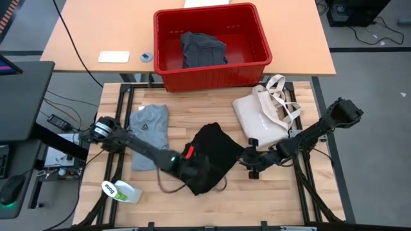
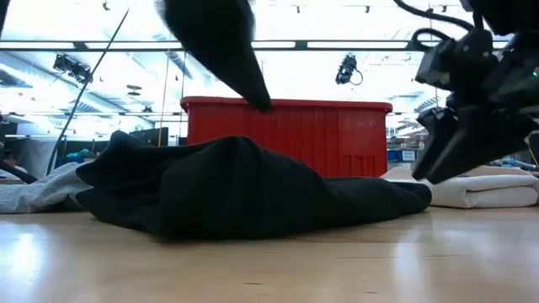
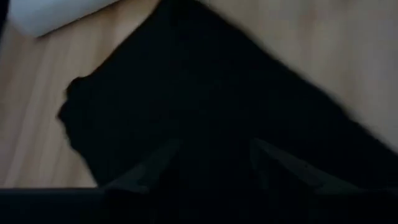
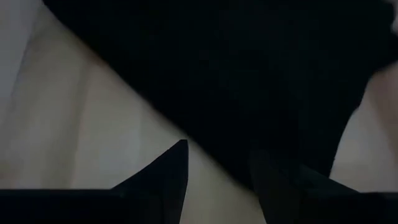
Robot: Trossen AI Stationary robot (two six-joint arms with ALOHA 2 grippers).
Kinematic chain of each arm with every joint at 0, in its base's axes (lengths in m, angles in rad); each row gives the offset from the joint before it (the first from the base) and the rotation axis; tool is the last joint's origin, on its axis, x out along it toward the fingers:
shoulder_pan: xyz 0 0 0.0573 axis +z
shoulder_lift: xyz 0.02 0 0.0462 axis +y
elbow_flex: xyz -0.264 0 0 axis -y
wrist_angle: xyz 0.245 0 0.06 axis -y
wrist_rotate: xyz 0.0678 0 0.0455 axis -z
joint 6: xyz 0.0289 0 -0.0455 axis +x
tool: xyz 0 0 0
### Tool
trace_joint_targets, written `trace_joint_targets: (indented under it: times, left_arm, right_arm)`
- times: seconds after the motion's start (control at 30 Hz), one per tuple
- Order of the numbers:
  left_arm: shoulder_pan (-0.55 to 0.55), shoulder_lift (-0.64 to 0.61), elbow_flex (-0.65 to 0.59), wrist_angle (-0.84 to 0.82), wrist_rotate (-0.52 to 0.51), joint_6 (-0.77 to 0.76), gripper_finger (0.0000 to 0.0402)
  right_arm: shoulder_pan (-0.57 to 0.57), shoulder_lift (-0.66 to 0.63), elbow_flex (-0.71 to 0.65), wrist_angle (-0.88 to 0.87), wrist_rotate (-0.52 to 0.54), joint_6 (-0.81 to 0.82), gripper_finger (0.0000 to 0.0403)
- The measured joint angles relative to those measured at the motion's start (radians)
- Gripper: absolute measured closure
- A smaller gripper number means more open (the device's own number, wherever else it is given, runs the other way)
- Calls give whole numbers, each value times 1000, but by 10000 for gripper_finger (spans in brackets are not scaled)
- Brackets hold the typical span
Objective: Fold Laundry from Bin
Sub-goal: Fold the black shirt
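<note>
Jaws on both arms stand apart, neither closed on cloth as far as the wrist views show: the left gripper (image 1: pixel 186 168) sits low at the lower-centre of the high view over the left edge of the black garment (image 1: pixel 212 157), its fingers (image 3: pixel 146 171) parted above dark fabric; the right gripper (image 1: pixel 252 160) is at the garment's right edge, its fingers (image 4: pixel 168 171) parted with bench wood showing between them. Black garment lies bunched in a heap at the centre of the bench (image 1: pixel 192 112), not spread flat. Grey T-shirt (image 1: pixel 149 131) lies folded to its left; the cream tote bag (image 1: pixel 263 115) lies to its right, near the right arm. Red bin (image 1: pixel 212 45) stands at the upper centre, with one more dark grey piece of cloth (image 1: pixel 202 48) left inside. A white bottle (image 1: pixel 121 190) lies at lower left. Risks, as I judge them: closing on a bunched heap could pinch several layers at once, so the garment lifts as a wad instead of opening; the right jaws could close on bare wood beside the hem and miss; a sweep to the right could snag the tote's loop handles.
</note>
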Motion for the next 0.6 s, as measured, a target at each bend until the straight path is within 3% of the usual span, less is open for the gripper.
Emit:
trace_joint_targets:
  times: [0.23, 0.43, 0.6]
  left_arm:
    - [192, 29, -2, 13, 29, 37, 208]
    - [311, 100, -6, 34, 336, 122, 208]
    - [308, 175, -5, 23, 377, 165, 208]
  right_arm:
    - [23, 44, 1, 0, -64, 115, 227]
    - [35, 150, 2, 33, -2, 201, 227]
    - [37, 196, 3, 87, 62, 241, 227]
